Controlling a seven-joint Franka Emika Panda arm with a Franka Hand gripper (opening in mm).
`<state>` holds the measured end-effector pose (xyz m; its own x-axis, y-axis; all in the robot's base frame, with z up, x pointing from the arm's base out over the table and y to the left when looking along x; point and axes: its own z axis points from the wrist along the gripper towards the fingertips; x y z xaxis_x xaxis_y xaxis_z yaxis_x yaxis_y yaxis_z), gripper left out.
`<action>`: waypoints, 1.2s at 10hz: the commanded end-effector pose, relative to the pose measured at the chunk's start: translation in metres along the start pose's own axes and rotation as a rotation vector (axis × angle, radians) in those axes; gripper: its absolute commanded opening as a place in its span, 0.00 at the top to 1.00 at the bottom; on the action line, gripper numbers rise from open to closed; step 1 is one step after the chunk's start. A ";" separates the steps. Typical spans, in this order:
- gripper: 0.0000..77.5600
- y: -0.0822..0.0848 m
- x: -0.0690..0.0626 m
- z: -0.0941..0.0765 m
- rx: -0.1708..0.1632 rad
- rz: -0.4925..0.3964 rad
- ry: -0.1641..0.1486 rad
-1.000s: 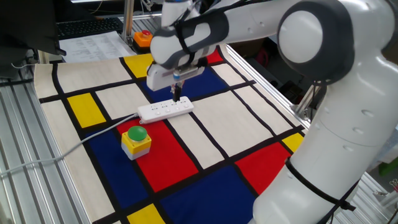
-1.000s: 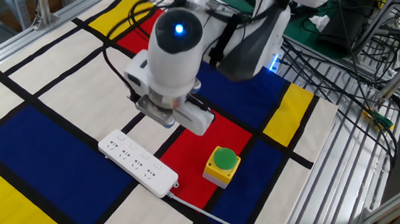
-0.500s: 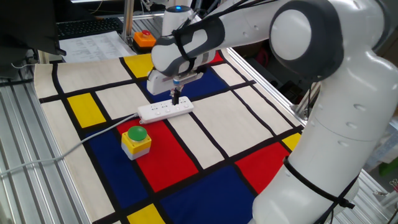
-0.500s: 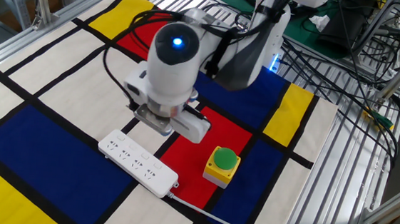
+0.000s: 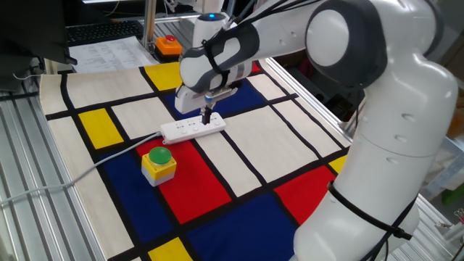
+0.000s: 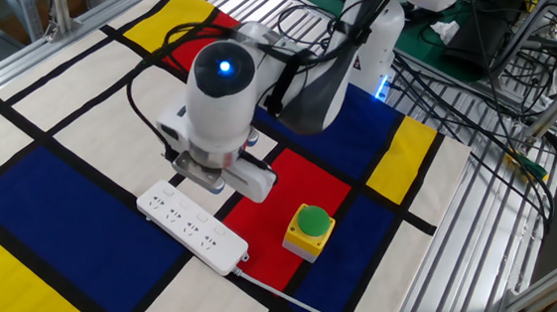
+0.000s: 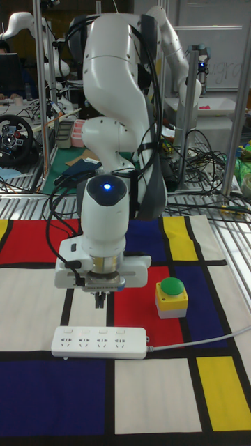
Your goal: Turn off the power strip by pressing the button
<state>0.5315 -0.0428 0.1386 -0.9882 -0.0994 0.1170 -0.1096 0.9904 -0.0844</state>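
The white power strip (image 5: 192,129) lies on the patterned cloth, with its pale cable running off to the left in one fixed view. It also shows as the strip (image 7: 100,342) in the tall view and the strip (image 6: 191,227) in the other fixed view. My gripper (image 7: 101,302) points straight down, its dark fingertips pressed together and holding nothing. It hovers just above and behind the strip. In one fixed view the gripper (image 5: 208,118) hangs over the half of the strip far from the cable. I cannot pick out the button at this size.
A yellow box with a green dome (image 5: 158,161) stands close beside the strip, near its cable end, and shows again as the yellow box (image 7: 171,296). An orange box with a red button (image 5: 167,45) sits at the far edge. Cables and metal rails border the cloth.
The gripper has dropped a little and shifted along the strip, away from the cable end. The strip and the boxes have not moved.
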 end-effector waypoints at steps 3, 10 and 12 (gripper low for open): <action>1.00 -0.005 -0.021 -0.002 0.010 0.011 0.044; 1.00 -0.016 -0.042 0.003 0.025 -0.004 0.074; 1.00 -0.022 -0.046 0.002 0.019 -0.001 0.080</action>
<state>0.5779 -0.0595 0.1313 -0.9761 -0.0920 0.1968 -0.1142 0.9879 -0.1046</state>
